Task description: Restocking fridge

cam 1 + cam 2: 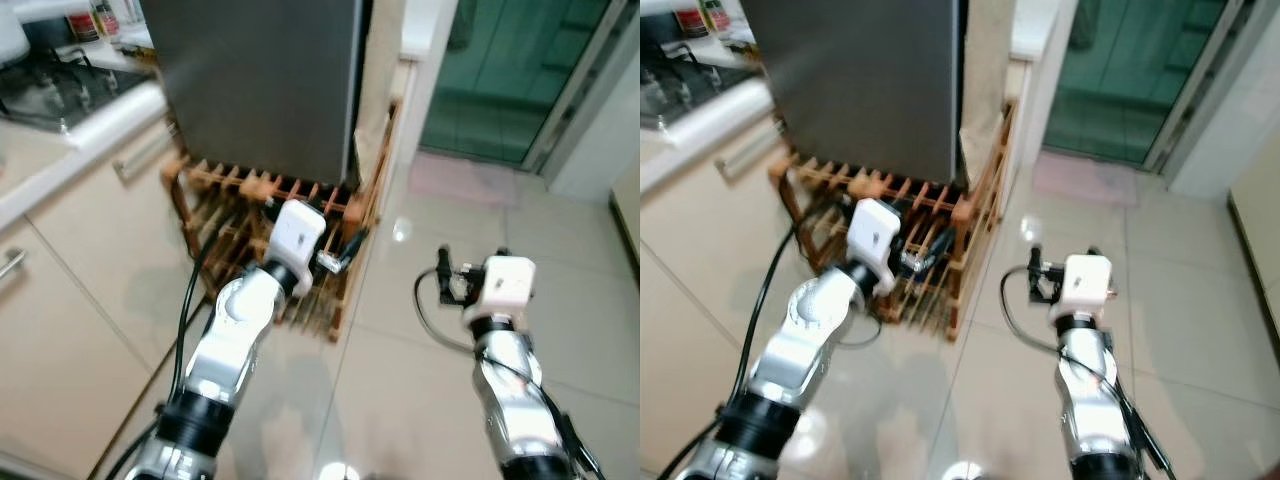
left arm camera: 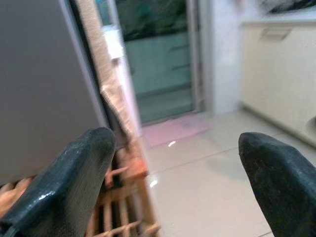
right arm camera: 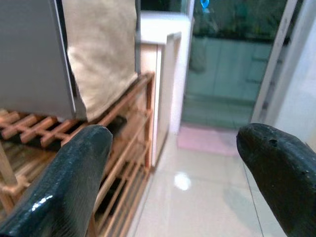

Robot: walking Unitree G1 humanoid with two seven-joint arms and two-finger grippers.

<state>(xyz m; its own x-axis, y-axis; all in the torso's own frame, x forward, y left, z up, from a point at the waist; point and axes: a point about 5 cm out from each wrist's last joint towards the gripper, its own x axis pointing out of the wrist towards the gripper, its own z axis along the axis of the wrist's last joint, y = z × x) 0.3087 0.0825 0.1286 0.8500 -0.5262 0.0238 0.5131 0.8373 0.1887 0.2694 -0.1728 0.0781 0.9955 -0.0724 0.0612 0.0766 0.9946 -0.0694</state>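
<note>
Left eye view has your fridge (image 1: 265, 85) dead ahead: a plain grey steel box, tall axis upright, flat face toward you, sitting on a wooden slatted rack (image 1: 300, 250) beside the worktop (image 1: 60, 150). Left gripper (image 1: 345, 252) hangs in front of the rack, right gripper (image 1: 443, 275) over the tiled floor (image 1: 420, 370). Both jaws spread wide, holding nothing.

Dark grey fridge door (image 1: 260, 80), reddish-brown wooden rack (image 1: 300, 240), beige cloth (image 3: 101, 49), pink mat (image 1: 465, 180), glossy pale floor tiles (image 1: 400, 360).

Grey fridge (image 1: 865, 85) stands on wooden rack (image 1: 940, 215) beside cabinets (image 1: 700, 215).
</note>
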